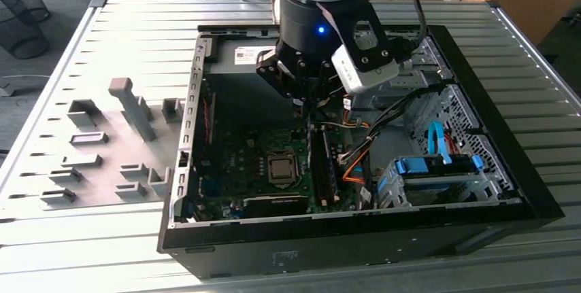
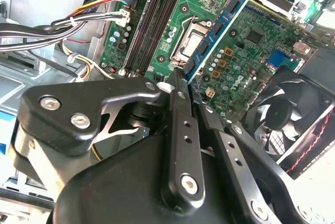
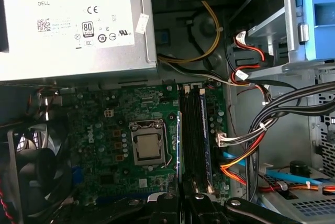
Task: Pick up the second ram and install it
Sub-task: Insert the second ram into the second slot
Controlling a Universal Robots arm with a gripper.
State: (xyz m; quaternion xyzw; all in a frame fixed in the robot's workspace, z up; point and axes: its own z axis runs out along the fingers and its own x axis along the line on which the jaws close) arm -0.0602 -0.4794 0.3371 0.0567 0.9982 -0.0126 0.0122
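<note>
Exterior view: gripper (image 1: 307,106) hangs inside the open computer case (image 1: 508,191), just above the memory slots (image 1: 322,167).
Second wrist view: gripper clamps the second ram (image 2: 220,25) by 1 end; long axis runs away over the motherboard (image 2: 246,51).
First wrist view: ram edge-on (image 3: 179,145) beside the CPU socket (image 3: 148,148); cables (image 3: 251,150) nearby.

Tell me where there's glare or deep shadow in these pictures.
Exterior view: the case interior is dark beside the bright slatted table. First wrist view: the power supply label is washed out. Second wrist view: the gripper looms black in front, with the second ram lit beyond.
</note>
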